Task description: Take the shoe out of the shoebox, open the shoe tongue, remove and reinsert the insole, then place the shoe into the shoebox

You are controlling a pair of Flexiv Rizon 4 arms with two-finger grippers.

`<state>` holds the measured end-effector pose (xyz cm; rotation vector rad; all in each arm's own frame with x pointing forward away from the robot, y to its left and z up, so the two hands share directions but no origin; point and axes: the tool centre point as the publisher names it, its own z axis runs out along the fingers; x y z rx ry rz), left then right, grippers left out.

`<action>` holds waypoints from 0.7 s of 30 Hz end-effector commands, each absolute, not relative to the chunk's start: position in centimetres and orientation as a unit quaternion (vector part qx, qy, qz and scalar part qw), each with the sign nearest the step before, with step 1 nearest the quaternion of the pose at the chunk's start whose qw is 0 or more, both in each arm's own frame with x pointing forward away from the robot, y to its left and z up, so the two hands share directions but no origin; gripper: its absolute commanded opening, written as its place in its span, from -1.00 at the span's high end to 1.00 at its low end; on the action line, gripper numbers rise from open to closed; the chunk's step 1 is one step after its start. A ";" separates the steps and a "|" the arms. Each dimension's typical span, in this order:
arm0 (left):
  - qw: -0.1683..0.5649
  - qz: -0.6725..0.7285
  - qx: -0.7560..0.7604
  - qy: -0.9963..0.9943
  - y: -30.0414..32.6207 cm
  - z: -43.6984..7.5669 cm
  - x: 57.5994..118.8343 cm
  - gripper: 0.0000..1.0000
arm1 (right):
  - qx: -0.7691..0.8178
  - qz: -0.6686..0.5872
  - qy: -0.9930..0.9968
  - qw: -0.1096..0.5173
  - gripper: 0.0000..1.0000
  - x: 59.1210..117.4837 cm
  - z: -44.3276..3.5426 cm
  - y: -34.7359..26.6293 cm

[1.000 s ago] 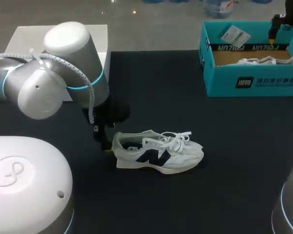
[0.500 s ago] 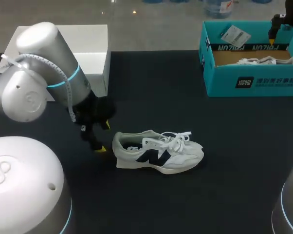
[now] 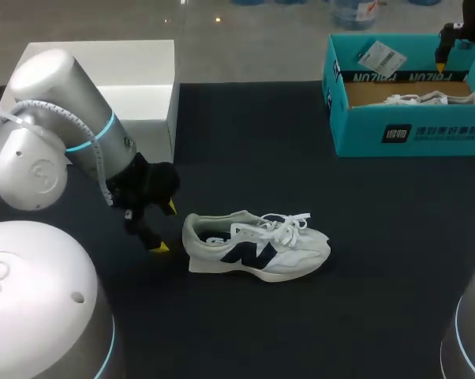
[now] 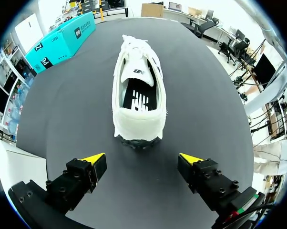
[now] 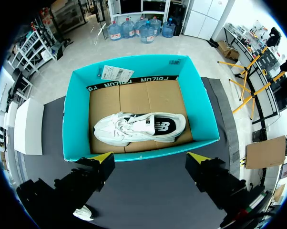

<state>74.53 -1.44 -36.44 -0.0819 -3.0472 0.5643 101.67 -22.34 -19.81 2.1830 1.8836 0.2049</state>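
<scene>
Two white shoes: a table shoe (image 3: pixel 257 246) at lower centre, a boxed shoe (image 3: pixel 427 99) upper right. One teal shoebox (image 3: pixel 356 130). One white box (image 3: pixel 143 71), upper left.

Head view: boxed shoe (image 3: pixel 428 99) mostly behind shoebox (image 3: pixel 364 133) wall.

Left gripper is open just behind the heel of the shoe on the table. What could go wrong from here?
1. The shoe stands free, nothing bracing it; the open left gripper closing on the heel may just push it along.
2. Loose laces lie over the tongue and could snag the gripper.
3. The shoebox already holds another shoe across its floor, leaving little room.
</scene>
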 end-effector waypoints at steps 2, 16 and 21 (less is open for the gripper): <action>0.026 0.194 -0.029 -0.980 -1.3 -36.5 74.4 -1.00 | 0.749 0.071 0.647 0.125 -1.00 101.7 -19.8 -22.3; 0.067 0.266 -0.026 -0.961 -2.4 -39.0 75.0 -1.00 | 0.749 0.071 0.647 0.125 -1.00 101.7 -19.8 -22.3; 0.060 0.300 -0.011 -0.952 -2.3 -39.1 74.9 -1.00 | 0.749 0.071 0.647 0.125 -1.00 101.7 -19.8 -22.3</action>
